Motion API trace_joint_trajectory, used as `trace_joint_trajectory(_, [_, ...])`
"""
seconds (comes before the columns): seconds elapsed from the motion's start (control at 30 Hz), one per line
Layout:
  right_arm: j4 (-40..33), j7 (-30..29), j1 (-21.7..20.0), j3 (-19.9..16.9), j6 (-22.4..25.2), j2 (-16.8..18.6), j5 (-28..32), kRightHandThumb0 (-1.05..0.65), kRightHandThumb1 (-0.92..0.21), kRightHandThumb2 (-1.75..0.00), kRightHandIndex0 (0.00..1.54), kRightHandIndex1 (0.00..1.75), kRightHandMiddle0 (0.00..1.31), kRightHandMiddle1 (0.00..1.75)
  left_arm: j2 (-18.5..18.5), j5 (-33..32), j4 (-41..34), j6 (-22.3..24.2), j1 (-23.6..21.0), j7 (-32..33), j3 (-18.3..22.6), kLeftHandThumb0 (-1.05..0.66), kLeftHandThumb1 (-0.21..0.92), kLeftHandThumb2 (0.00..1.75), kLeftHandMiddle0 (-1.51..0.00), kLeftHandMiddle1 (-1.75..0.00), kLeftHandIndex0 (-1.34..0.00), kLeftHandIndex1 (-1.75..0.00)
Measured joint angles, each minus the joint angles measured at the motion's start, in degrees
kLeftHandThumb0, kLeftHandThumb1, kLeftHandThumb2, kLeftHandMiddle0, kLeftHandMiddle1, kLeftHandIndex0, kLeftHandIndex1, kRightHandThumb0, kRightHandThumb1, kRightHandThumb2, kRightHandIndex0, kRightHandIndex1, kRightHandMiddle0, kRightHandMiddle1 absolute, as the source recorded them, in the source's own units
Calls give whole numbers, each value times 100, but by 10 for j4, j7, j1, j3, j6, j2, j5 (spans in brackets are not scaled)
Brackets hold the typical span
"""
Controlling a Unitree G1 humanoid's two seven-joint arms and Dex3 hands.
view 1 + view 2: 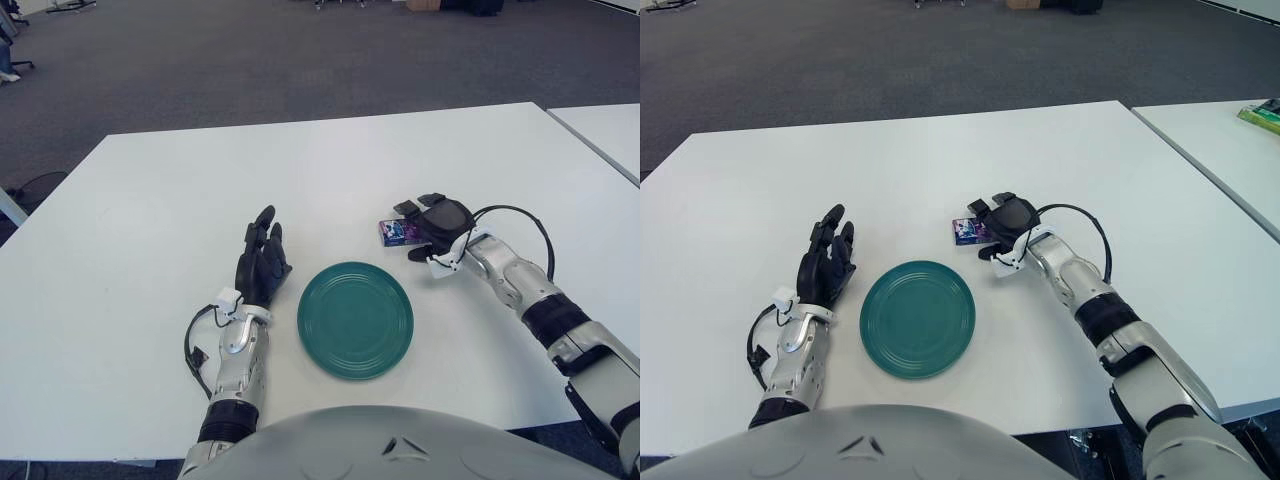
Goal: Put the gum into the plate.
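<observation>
The gum (398,232), a small purple box, lies flat on the white table (150,220), behind the green plate (356,319) and a little to its right, not touching it. The right hand (437,224) is over the right end of the box; its fingers (405,207) look spread above the box and not closed on it, so the grasp seems not yet made. The plate holds nothing. Gripping, lifting and placing are all left to do. The left hand (262,263) shows just left of the plate, fingers straight and together.
</observation>
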Motion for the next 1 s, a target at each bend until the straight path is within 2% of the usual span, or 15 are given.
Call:
trace_joint_trajectory(0.3, [120, -77, -57, 47, 30, 55, -9, -80, -92, -69, 40, 2, 0, 53, 1, 3, -2, 0, 4, 16, -3, -71, 92, 78, -22, -1, 0, -64])
trace_joint_trajectory(0.4, [154, -93, -72, 60, 31, 66, -9, -80, -92, -69, 44, 4, 0, 58, 1, 5, -2, 0, 4, 18, -5, -70, 92, 79, -22, -1, 0, -64])
trace_joint_trajectory(0.43, [163, -98, -78, 65, 31, 68, -9, -79, -92, -69, 49, 8, 0, 66, 1, 5, -2, 0, 4, 19, -6, -70, 92, 79, -22, -1, 0, -64])
trace_joint_trajectory(0.47, [171, -102, -82, 68, 31, 70, -9, -79, -92, -69, 53, 22, 0, 78, 1, 5, -2, 0, 4, 19, -6, -70, 92, 79, -22, -1, 0, -64])
trace_joint_trajectory(0.5, [178, -105, -86, 73, 31, 72, -9, -77, -92, -68, 52, 71, 0, 101, 1, 5, -2, 0, 4, 19, -6, -69, 92, 79, -22, -1, 0, -64])
trace_joint_trajectory(0.53, [187, -111, -92, 78, 30, 74, -9, -77, -92, -68, 50, 91, 0, 109, 1, 5, -3, 0, 4, 20, -7, -69, 92, 79, -22, -1, 0, -64])
trace_joint_trajectory(0.57, [197, -116, -97, 83, 29, 75, -9, -75, -92, -67, 51, 121, 0, 126, 1, 4, -3, 0, 4, 21, -7, -69, 92, 79, -22, -1, 0, -65])
trace_joint_trajectory(0.63, [215, -131, -105, 90, 26, 76, -9, -72, -92, -64, 52, 153, 1, 144, 1, 4, -4, 0, 4, 22, -9, -68, 92, 78, -23, -1, 0, -65])
trace_joint_trajectory(0.73, [235, -153, -112, 102, 19, 77, -8, -71, -92, -63, 57, 166, 7, 156, 1, 5, -6, 1, 8, 27, -13, -68, 92, 78, -24, -1, 0, -65])
trace_joint_trajectory(0.8, [236, -158, -112, 106, 13, 76, -5, -71, -92, -62, 67, 171, 23, 163, 1, 6, -10, 1, 11, 31, -15, -68, 92, 78, -24, -2, 0, -65])
trace_joint_trajectory(0.9, [220, -157, -106, 109, 5, 62, 0, -68, -92, -65, 73, 173, 29, 169, 2, 6, -19, 3, 16, 36, -21, -67, 92, 78, -25, -2, 0, -66])
trace_joint_trajectory(1.0, [196, -153, -97, 114, -2, 42, 0, -61, -92, -67, 79, 174, 43, 173, 2, 8, -30, 3, 25, 44, -25, -68, 92, 78, -26, -2, 0, -66])
